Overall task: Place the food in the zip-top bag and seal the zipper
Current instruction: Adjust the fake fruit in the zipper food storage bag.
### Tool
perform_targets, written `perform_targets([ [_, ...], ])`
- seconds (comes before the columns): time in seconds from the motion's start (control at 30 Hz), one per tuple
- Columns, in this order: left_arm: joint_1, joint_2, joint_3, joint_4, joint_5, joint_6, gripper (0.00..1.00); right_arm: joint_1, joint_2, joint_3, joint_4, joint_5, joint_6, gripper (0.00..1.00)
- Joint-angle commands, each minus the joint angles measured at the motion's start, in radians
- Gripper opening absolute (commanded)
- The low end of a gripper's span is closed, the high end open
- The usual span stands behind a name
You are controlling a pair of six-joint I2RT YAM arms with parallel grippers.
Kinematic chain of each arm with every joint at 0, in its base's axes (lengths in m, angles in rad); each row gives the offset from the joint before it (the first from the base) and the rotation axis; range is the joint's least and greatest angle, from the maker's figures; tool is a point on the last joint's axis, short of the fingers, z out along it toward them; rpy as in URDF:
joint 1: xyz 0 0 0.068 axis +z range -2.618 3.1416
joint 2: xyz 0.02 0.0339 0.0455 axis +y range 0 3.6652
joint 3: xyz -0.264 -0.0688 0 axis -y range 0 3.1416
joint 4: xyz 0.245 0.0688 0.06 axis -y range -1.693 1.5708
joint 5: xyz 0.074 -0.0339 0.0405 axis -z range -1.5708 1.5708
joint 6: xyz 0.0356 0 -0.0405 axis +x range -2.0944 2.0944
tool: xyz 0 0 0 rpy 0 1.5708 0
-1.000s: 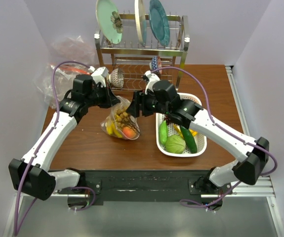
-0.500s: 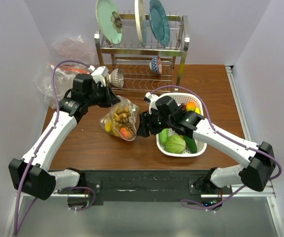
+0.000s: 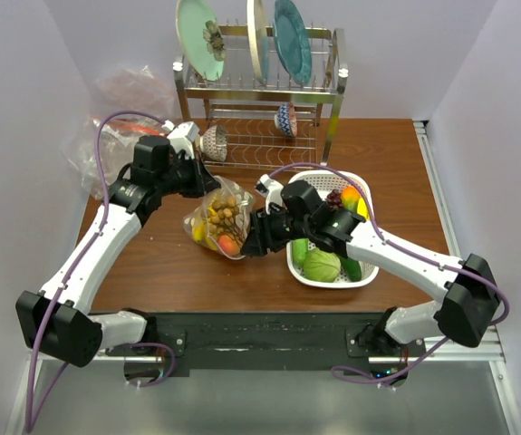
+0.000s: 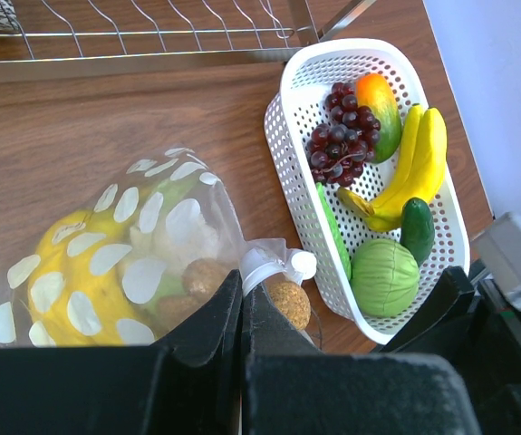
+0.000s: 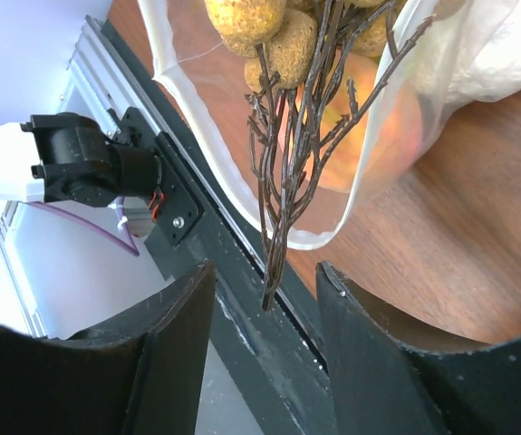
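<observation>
The dotted zip-top bag hangs over the table with yellow bananas, an orange-pink peach and a bunch of tan balls inside. My left gripper is shut on the bag's top edge. My right gripper is open at the bag's lower right side. In the right wrist view the bunch's brown stem sticks out past the bag's thick clear rim, the zipper, and lies between my open fingers without being clamped.
A white basket right of the bag holds dark grapes, bananas, a green round vegetable and a cucumber. A dish rack with plates stands behind. A heap of plain plastic lies at back left.
My right gripper has left the bag's top and moved down toward the near edge, to the bag's lower right side. The bag has swung slightly. My left gripper has held still.
</observation>
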Motion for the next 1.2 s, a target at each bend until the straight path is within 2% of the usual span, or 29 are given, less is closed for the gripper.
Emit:
perform_targets([
  [0.0,-0.003,-0.012,0.057,0.046,0.019,-0.009,0.0,0.012,0.01,-0.016,0.069,-0.037,0.018,0.49],
  [0.13,-0.003,-0.012,0.057,0.046,0.016,-0.009,0.0,0.018,0.028,-0.011,0.064,-0.045,0.018,0.45],
  [0.23,-0.003,-0.012,0.055,0.044,0.016,-0.008,0.0,0.021,0.024,-0.008,0.063,-0.046,0.02,0.21],
  [0.27,-0.003,-0.012,0.054,0.047,0.017,-0.008,0.0,0.021,0.019,0.001,0.058,-0.045,0.021,0.05],
  [0.3,-0.003,-0.012,0.052,0.047,0.017,-0.006,0.0,0.021,0.006,0.009,0.04,-0.042,0.021,0.0],
  [0.5,-0.003,-0.012,0.032,0.075,0.072,-0.002,0.0,0.021,0.015,0.161,-0.126,0.006,0.011,0.0],
  [0.7,-0.035,-0.04,0.04,0.071,0.033,0.015,0.0,0.019,0.153,0.325,-0.236,-0.034,0.018,0.0],
  [0.87,-0.086,-0.069,0.051,0.048,-0.079,0.05,0.0,0.019,0.255,0.385,-0.253,-0.084,0.051,0.0],
  [0.97,-0.107,-0.089,0.048,0.046,-0.134,0.072,0.0,0.018,0.263,0.368,-0.261,-0.083,0.064,0.0],
  [1.17,-0.147,-0.101,0.035,0.072,-0.158,0.087,0.0,-0.004,0.26,0.351,-0.161,-0.049,0.136,0.0],
])
